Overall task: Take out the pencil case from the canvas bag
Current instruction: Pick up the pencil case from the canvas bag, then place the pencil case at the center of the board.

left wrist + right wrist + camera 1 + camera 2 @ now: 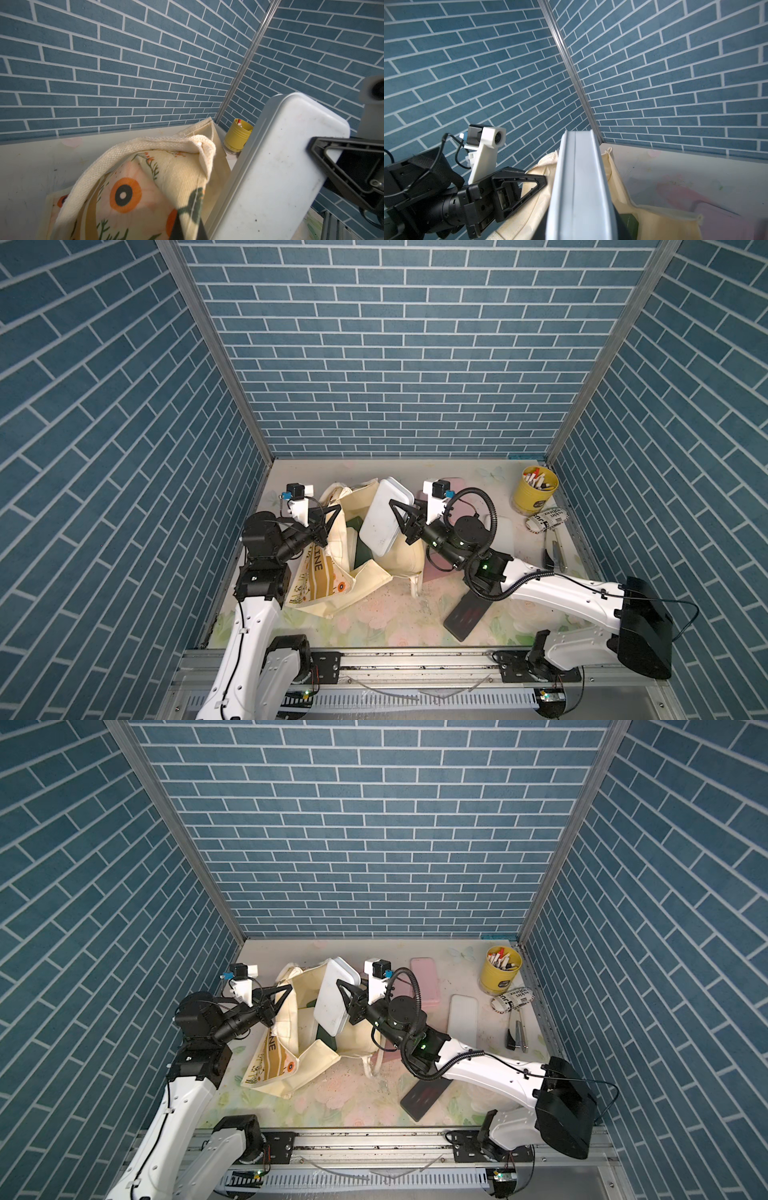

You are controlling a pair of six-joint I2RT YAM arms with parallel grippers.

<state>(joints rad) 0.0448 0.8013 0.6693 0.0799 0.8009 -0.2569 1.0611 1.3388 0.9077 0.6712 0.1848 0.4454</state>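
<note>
Front edge: a dark phone lies flat near the tabletop's front edge, partly under the right forearm.
Canvas bag: slumped on the left half of the tabletop, with its mouth gaping upward.
Left gripper: closed, pinching the bag's cloth at the mouth's left rim, beside a handle.
Right gripper: clamped on the pencil case's right long edge, with one finger across its broad face.
Pencil case: a white hard box tilted over the bag's mouth. Its long axis runs front to back with the far end higher. Whether the low near end is free of the cloth cannot be told.
Relation: the case sits between the two grippers, to the left of the right wrist. Only the right arm holds it.
Coming move, as a judgement: draw the case up along its long axis, then carry it toward the right half while the bag is pinned.
Far right corner: a yellow pen pot, well apart from the case.
</note>
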